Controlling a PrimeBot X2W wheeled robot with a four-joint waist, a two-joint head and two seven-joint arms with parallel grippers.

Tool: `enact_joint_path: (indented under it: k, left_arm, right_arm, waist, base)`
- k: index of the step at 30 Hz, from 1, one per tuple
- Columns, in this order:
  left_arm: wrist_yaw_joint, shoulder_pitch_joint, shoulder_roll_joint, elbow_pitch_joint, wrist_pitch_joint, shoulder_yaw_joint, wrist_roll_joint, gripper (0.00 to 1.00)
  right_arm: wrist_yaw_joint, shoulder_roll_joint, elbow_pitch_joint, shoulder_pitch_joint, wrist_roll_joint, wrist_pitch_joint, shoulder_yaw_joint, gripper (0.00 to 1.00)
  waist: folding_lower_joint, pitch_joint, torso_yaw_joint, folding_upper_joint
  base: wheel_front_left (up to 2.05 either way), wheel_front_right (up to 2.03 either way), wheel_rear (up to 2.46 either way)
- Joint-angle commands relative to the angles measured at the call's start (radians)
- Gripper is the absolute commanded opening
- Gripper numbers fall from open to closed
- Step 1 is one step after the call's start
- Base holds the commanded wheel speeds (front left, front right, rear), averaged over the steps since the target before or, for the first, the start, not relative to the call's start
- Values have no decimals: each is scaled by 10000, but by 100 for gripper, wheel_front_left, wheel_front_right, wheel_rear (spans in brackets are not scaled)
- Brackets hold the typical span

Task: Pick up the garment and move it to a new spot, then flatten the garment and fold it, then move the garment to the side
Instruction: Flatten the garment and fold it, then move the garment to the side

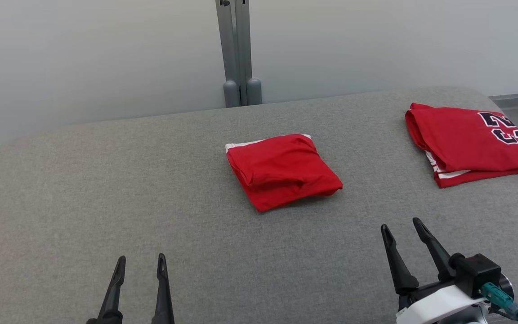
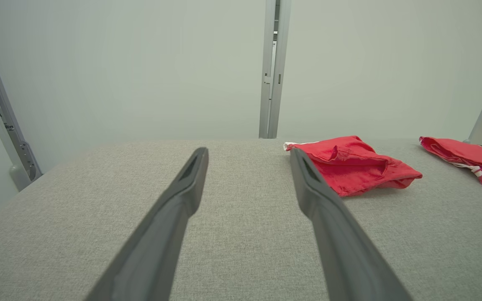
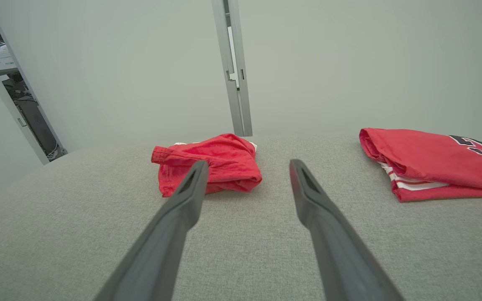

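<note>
The folded red garment (image 1: 281, 171) lies in a compact, slightly rumpled square near the middle of the head view, a strip of white trim showing along its upper left edge. It rests flat on the grey fabric table (image 1: 83, 193), and nothing is touching it. Toward the upper right of the frame lies a second red jersey (image 1: 468, 144), also folded, with dark numerals on its top and white stripes along its lower edge; it is well apart from the first.

At the lower left, the left gripper (image 1: 142, 256) hovers over bare table with its two dark fingers spread and nothing between them. At the lower right, the right gripper (image 1: 399, 223) has its fingers parted too and is likewise empty, angled up and to the left, short of the garment. In the right wrist view the garment sits just beyond the left fingertip (image 3: 199, 169).

Behind the table's far edge, a grey upright post (image 1: 238, 49) rises against the pale wall (image 1: 83, 58).
</note>
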Motion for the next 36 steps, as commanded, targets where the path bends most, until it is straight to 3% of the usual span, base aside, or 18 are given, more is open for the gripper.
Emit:
enact_joint_path:
  k: [1,19,29,36]
  left_arm:
    - [-6,20,17,37,-28,-15,63,100]
    - [-52,-298,17,154,-28,-289,94,100]
    - [-78,-641,17,177,-27,-671,-16,100]
    - [-111,-1377,18,44,-28,-1042,-69,100]
  right_arm:
    - [-10,-6,-8,124,-52,-24,-9,100]
    - [-10,-76,223,-54,171,-24,274,100]
    - [-11,-434,759,-1184,620,-24,485,100]
    - [-9,-736,1935,-3046,1820,-24,362,100]
  waist:
    - [0,-1,-8,0]
    - [0,163,334,0]
    - [0,790,926,0]
    - [0,2032,1296,0]
  base:
    - [0,0,0]
    - [0,0,0]
    - [0,0,0]
    - [0,0,0]
